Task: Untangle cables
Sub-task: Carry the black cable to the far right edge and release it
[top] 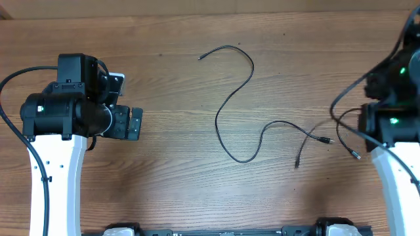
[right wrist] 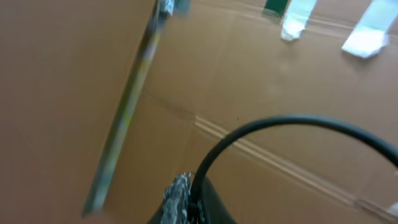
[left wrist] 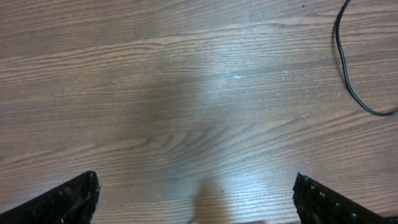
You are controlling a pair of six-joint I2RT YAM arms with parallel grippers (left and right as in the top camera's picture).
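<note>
1. The left claw [left wrist: 196, 182] stands wide apart with nothing between its fingers [left wrist: 68, 199]. Only the bare wooden table [left wrist: 155, 93] lies under it.
2. Ahead of that claw, out toward the right arm [top: 394, 170], the long cable [top: 228, 105] snakes flat across the wood. It is well apart from both fingertips, and only one curve of it reaches the corner of the left wrist view.
3. One end of the long cable points toward the left claw at the far side of the table. The rest winds in an S toward the right arm and ends in a small plug [top: 326, 140].
4. The right claw [right wrist: 191, 202] is pressed together on a black cord [right wrist: 280, 124] — the cord rises from the tips and arcs off to one side.
5. Beyond that claw is a blurred brown board [right wrist: 62, 93] with pale tape strips [right wrist: 364, 37].
6. Near the right arm, on the side facing the left claw, a second strand [top: 303, 149] crosses the long cable and ends in its own plug. Another plug end [top: 356, 156] sits just beside the arm.
7. I cannot tell from overhead which strand leads into the right claw.
</note>
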